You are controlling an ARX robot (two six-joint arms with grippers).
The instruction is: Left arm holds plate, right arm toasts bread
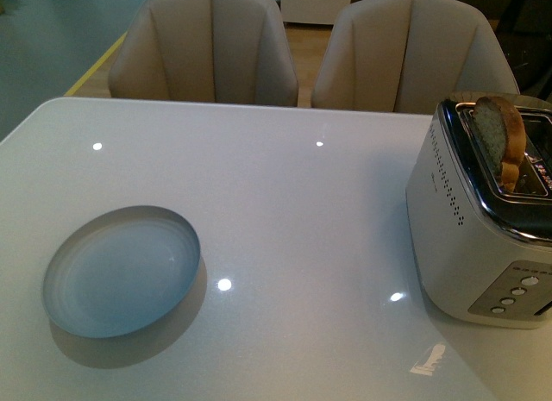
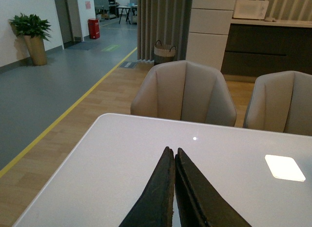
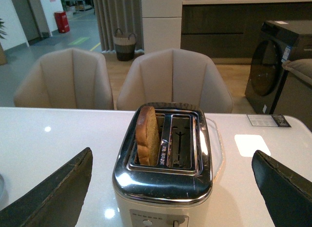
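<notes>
Plate: the pale blue-grey plate [image 1: 122, 272] lies flat on the white table [image 1: 302, 203], on the robot's left side. Nothing is on it and nothing touches it.
Bread: one slice of brown bread [image 1: 500, 142] stands upright in a slot of the toaster [image 1: 483, 237], with its rounded top above the chrome rim. In the right wrist view the bread [image 3: 147, 135] is in one slot and the slot beside it is empty.
Toaster: it stands on the robot's right side of the table, well apart from the plate. Its buttons face the robot.
Left gripper: the left gripper [image 2: 174, 156] has its two dark fingers pressed together, almost touching at the tips, and it holds nothing. It points over bare table toward the chairs [image 2: 184, 92]; the plate is not visible in the left wrist view.
Right gripper: the right gripper [image 3: 170, 188] is spread wide, one finger at each side of the toaster [image 3: 165, 163], and it holds nothing.
Key relation: the toaster and the bread lie straight in front of the right gripper. The slot's long axis runs away from the gripper, so the slice shows its thin edge to it.
Nearer arm: I judge that the right arm is nearer to the bread and the left arm is nearer to the plate.
Step in hand: it seems the plate is not yet picked up, and the left fingers must part before they can take its rim.
</notes>
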